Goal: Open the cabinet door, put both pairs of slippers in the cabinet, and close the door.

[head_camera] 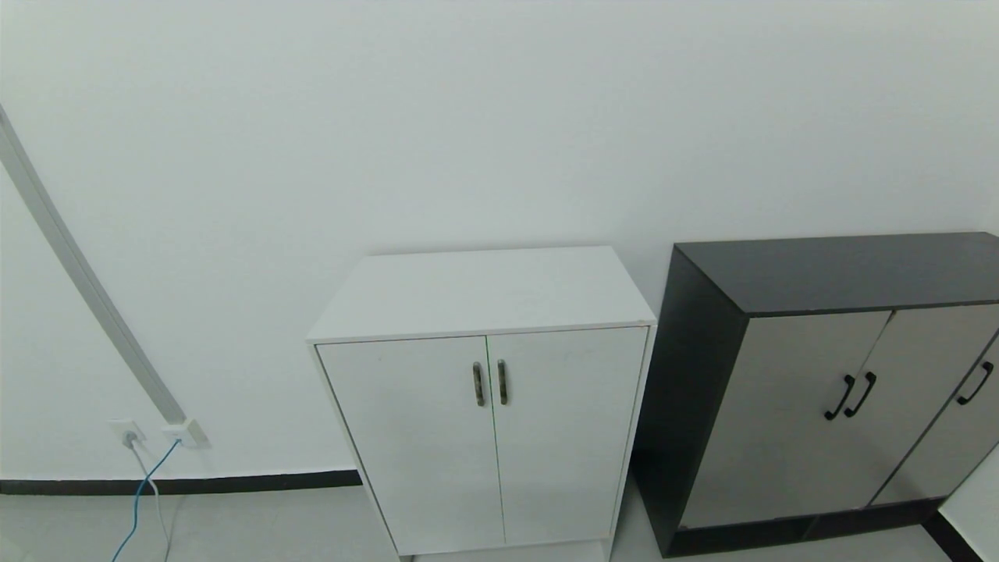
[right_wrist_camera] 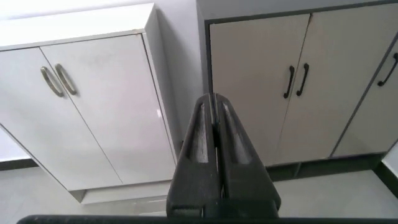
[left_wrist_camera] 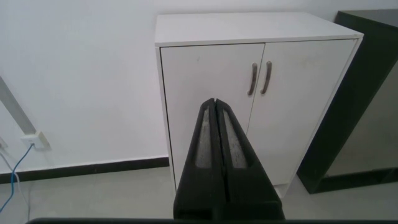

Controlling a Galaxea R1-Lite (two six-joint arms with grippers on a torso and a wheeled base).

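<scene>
Low in the middle of the head view stands the white cabinet, its back against the wall. Its two doors are shut flush, with only a thin seam between them. Two short metal handles stand upright side by side at that seam, in the upper half of the doors — nothing touches them.

The left gripper, seen from its own wrist camera, has its two dark fingers pressed together to a point with nothing between them. It hangs in the air in front of the white cabinet, well short of the doors. The right gripper is likewise closed tight and empty, facing the gap between the white cabinet and the dark cabinet — touching neither.

That dark cabinet fills the lower right of the head view, just beside the white one, its pale fronts shut and fitted with black pulls. At the lower left, a socket and a blue cable sit below a slanting grey trunking strip.
</scene>
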